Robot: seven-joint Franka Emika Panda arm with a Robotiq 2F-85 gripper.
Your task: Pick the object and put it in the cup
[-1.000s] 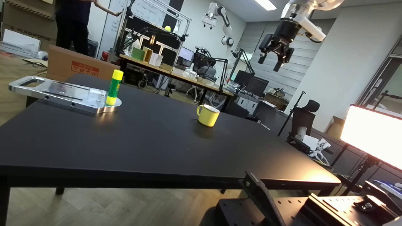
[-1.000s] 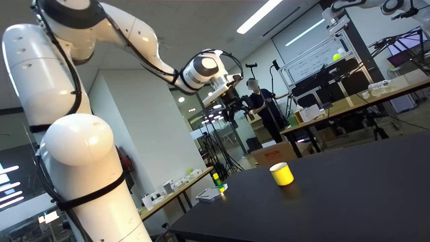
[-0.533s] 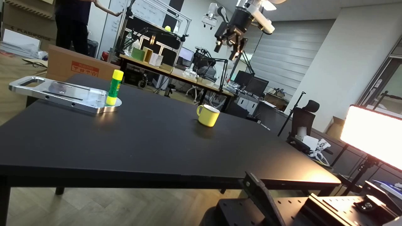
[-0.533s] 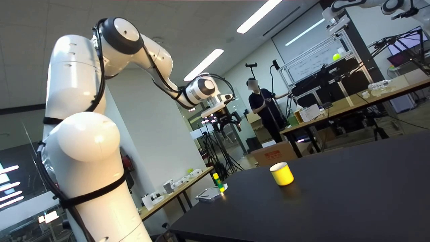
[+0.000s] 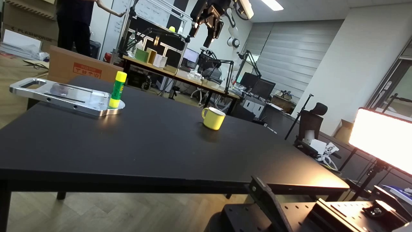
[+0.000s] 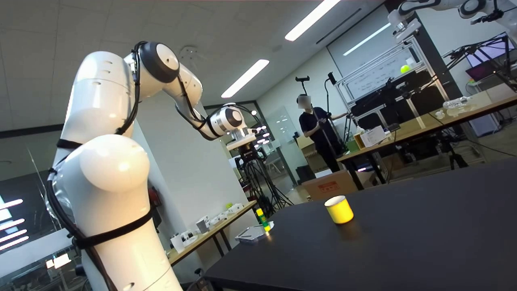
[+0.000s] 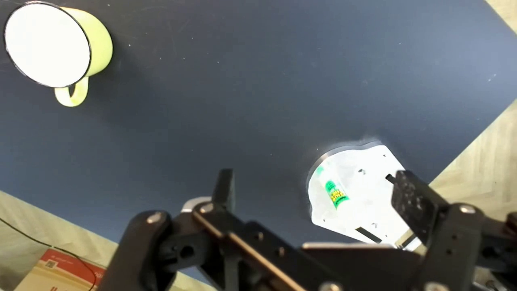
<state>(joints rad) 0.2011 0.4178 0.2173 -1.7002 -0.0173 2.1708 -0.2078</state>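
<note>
The object, a glue stick with a yellow cap, green body and yellow base, stands upright on the end of the flat metal tray. It shows in both exterior views and, washed out by glare, in the wrist view. The yellow cup stands upright on the table, apart from the tray; it is also in an exterior view and top left in the wrist view. My gripper is high above the table, open and empty. In the wrist view its fingers stand wide apart, the glue stick showing far below between them.
The silver tray lies at one end of the black table. A cardboard box stands on the floor behind it. A bright lamp panel and a black metal mount are near the table. A person stands in the background.
The arm has swung toward the tray's side of the table: leftward in both exterior views, and downward in one of them. The jaws stay open. Glue stick, tray and cup have not moved.
</note>
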